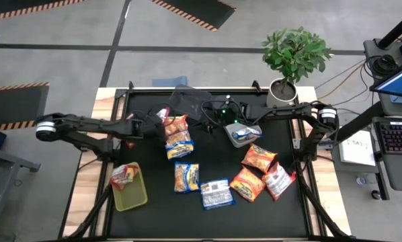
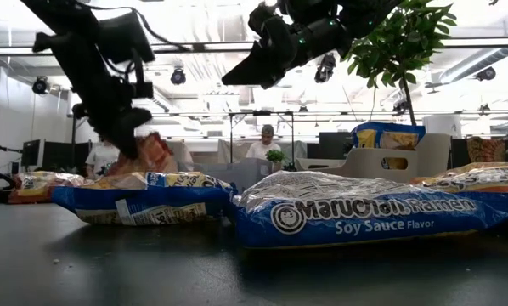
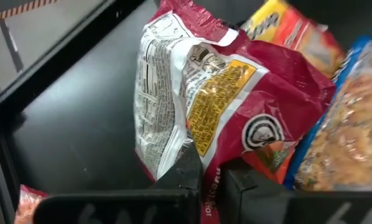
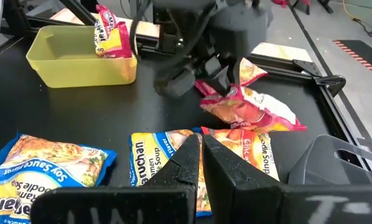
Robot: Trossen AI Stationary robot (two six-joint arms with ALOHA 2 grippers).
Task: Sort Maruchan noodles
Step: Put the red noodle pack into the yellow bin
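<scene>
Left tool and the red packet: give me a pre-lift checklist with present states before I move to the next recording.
1. Left tool shut on the red packet: ok.
2. Grip placement: on the packet's edge, not its middle; hold may be thin: cannot tell.
3. Neighbouring orange packet free of the grip: ok.
4. Yellow bin has room beside the one packet on its rim: ok.
5. Right tool shut, empty, clear of the left arm: ok.
</scene>
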